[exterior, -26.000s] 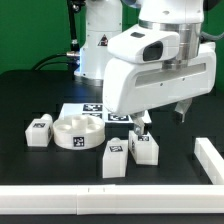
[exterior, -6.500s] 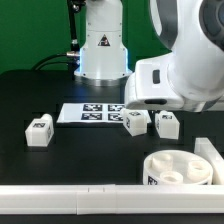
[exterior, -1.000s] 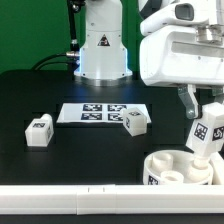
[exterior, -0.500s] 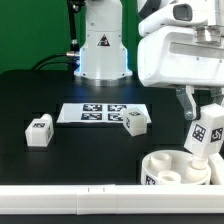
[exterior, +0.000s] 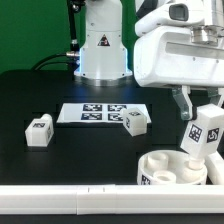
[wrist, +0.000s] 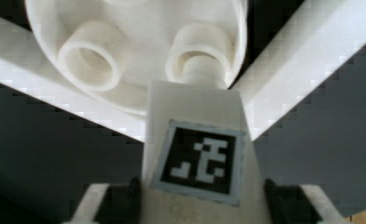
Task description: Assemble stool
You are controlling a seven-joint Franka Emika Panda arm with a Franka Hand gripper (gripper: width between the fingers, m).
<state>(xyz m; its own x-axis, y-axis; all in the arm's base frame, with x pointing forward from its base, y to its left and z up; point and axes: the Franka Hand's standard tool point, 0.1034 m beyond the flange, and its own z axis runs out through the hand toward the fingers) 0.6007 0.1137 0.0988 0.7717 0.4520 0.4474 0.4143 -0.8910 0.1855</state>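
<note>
Stool seat (exterior: 155, 162), a thick white disc with round sockets, lies on the matte black table (exterior: 70, 160) at the near end of the exterior view's right. It sits just behind the long white rail (exterior: 70, 200) that runs along the near edge. The gripper (exterior: 203, 112) hangs above it, its two fingers drawn in narrow on a blocky white held leg (exterior: 205, 138) whose tag faces the camera. That leg is tilted, with its lower end down at the seat's top. In the wrist view its tip meets one socket (wrist: 198, 58) of a raised pair; whether it sits inside cannot be told. Finger pads (wrist: 112, 205) press the leg's two flanks.

Farther back, the marker board (exterior: 95, 113) lies flat on the table. A second leg (exterior: 135, 121) lies at its end toward the exterior view's right. A third leg (exterior: 38, 131) lies alone toward the exterior view's left, well apart from the board.

At the far middle rises the arm's white base (exterior: 100, 50), which carries a triangular warning sticker. Behind it on the far left is a green wall (exterior: 30, 30), with dark cables (exterior: 68, 45) trailing down beside the base.
</note>
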